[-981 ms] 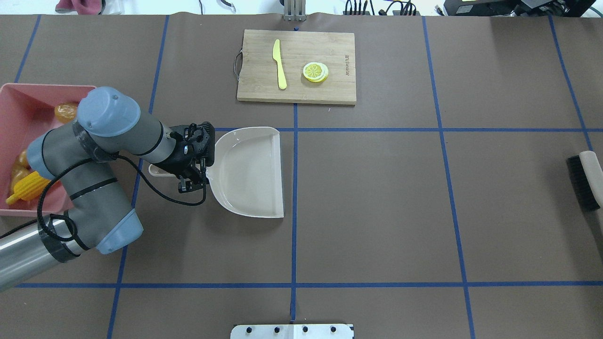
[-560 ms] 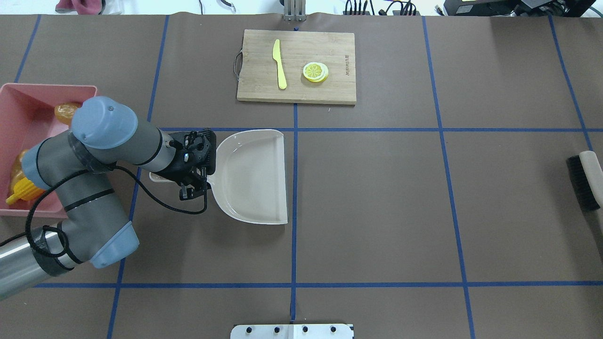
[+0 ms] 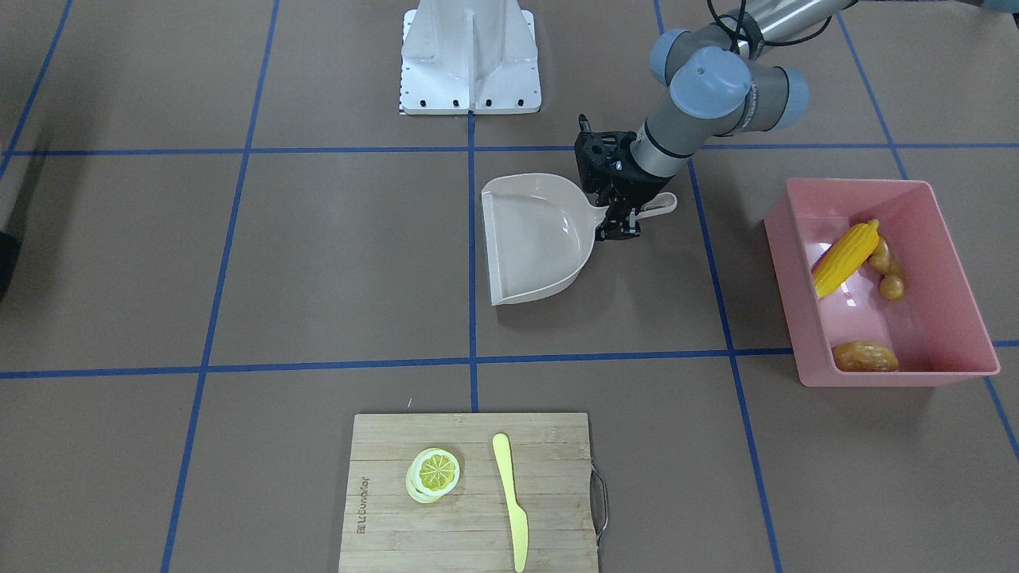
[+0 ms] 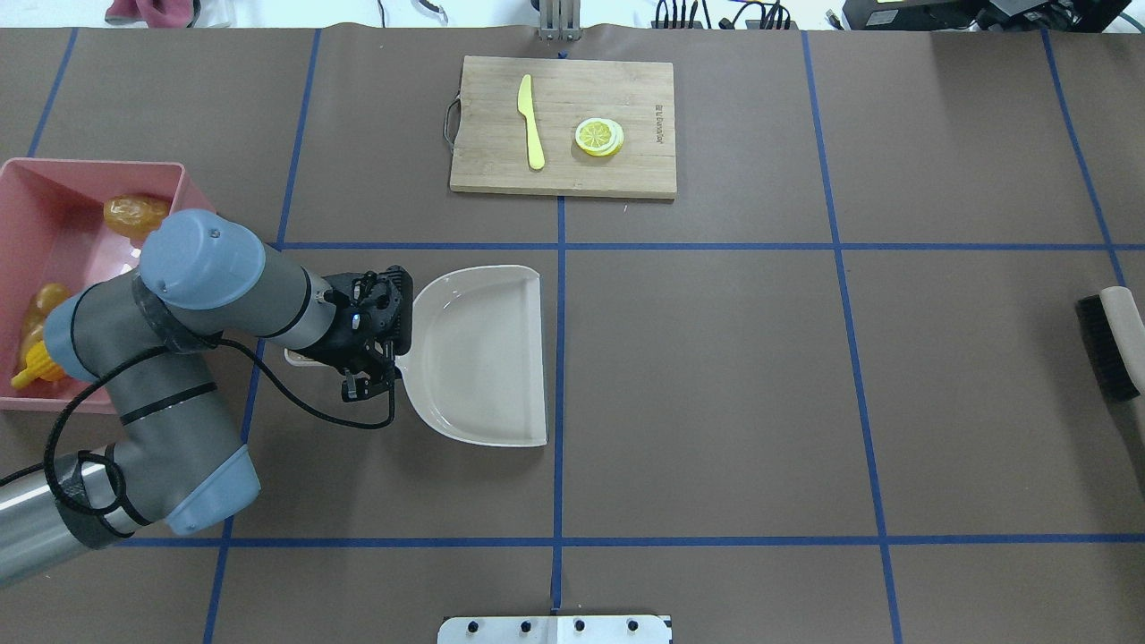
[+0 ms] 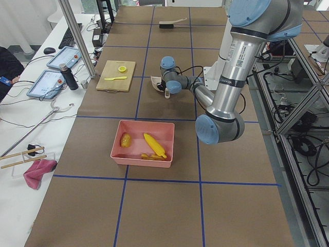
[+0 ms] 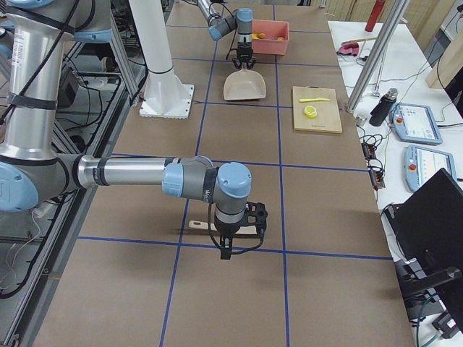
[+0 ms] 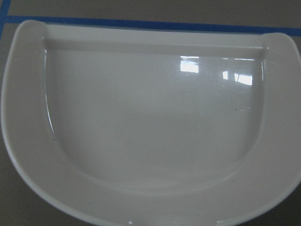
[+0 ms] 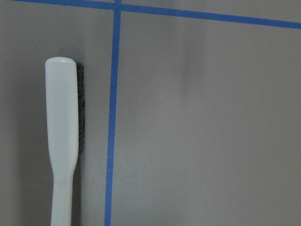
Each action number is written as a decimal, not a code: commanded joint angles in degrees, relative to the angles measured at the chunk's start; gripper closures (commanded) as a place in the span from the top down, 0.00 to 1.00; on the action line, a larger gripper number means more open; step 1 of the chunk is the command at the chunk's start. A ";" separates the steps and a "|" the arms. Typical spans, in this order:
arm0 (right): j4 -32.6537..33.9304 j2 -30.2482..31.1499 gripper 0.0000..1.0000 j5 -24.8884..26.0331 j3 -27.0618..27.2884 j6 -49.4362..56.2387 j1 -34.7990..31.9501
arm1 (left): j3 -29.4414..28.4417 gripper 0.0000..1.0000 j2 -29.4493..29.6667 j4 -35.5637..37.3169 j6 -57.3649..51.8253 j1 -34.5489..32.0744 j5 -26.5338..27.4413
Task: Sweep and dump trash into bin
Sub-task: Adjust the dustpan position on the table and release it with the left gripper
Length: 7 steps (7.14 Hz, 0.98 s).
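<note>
One brown table (image 4: 716, 402) (blue tape lines (image 4: 716, 246)).

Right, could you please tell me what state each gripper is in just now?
Left gripper: closed on the handle of the dustpan.
Right gripper: empty; whether it is open or closed cannot be told.

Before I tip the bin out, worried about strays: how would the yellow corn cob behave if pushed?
The yellow toy corn cob looks round and tapered, so it likely rolls in a curve. The glossy floor of the pink plastic tub may let it slide.
</note>
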<state>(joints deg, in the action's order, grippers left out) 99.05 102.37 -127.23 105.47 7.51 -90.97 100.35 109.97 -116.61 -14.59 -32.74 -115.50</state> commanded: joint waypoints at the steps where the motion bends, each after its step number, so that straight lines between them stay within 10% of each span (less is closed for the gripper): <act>1: 0.00 0.03 1.00 0.05 0.00 -0.04 0.00 | -0.16 0.00 -0.11 0.07 0.00 0.57 0.19; 7: 0.00 0.03 1.00 -0.04 0.00 0.05 0.00 | -0.77 0.00 1.03 1.47 -0.08 1.01 0.27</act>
<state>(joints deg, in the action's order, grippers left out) 99.06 102.40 -127.29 105.47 7.53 -90.97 99.71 110.73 -115.22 -14.67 -31.80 -115.23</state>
